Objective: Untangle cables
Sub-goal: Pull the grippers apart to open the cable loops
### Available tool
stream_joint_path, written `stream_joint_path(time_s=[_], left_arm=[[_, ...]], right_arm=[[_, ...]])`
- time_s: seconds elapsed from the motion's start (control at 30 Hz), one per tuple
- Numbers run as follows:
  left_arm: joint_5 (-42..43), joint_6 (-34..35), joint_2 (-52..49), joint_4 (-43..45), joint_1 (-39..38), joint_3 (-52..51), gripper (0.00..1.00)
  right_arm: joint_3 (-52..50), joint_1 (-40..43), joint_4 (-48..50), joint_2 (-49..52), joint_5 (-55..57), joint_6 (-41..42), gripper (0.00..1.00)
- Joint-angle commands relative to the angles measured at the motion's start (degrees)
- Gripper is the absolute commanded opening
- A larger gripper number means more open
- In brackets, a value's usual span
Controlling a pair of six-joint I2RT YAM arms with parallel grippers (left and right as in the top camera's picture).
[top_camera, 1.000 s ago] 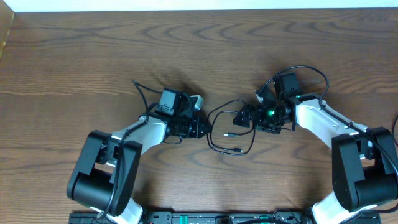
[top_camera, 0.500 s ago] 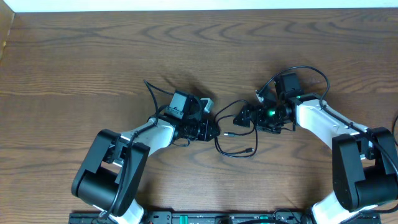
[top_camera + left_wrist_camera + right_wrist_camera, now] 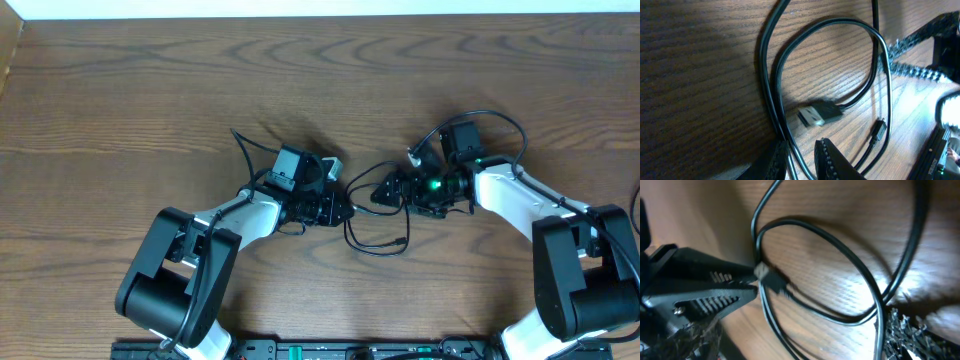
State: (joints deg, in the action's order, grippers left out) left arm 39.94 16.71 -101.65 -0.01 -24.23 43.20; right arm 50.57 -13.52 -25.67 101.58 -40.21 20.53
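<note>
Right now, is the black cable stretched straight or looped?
Looped. The black cable curls in a ring on the table, and the left wrist view shows the same loop.

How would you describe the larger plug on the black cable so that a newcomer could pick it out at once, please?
On the wooden table, look between the two arms, where the black cable lies in loose loops. Inside one loop, just ahead of the left pincer, rests the larger plug. It is broad and flat with a silver mouth, unlike the slim small plug nearby.

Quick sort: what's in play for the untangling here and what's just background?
In play:
- black cable, looped on the table between the arms
- left claw, partly open close to it
- right claw, open beside the loop

Background:
- wooden table
</note>
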Motion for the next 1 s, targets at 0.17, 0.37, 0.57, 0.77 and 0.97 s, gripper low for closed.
stream_joint_path(time_s=[0.17,0.37,0.57,0.77,0.97], left_arm=[[-3.10,0.81,-2.10,0.37,-0.24,-0.98,0.25],[-3.08,1.25,-2.10,0.76,-0.24,-0.98,0.25],[-3.08,1.22,-2.10,0.74,-0.24,-0.98,0.25],[-3.15,1.16,-2.08,1.29,-0.22,-0.98,0.25],[-3.10,1.16,-1.11,3.65,-0.20,-0.98,0.27]], right_arm=[[-6.45,-0.83,-0.02,4.83,6.78,1.31,0.99],[-6.45,-0.83,0.20,4.83,6.75,2.19,0.60],[-6.43,-0.83,0.28,4.83,6.82,2.64,0.01],[-6.40,-0.72,1.31,4.81,6.80,2.60,0.01],[-5.42,-0.70,2.12,4.63,6.80,2.58,0.01]])
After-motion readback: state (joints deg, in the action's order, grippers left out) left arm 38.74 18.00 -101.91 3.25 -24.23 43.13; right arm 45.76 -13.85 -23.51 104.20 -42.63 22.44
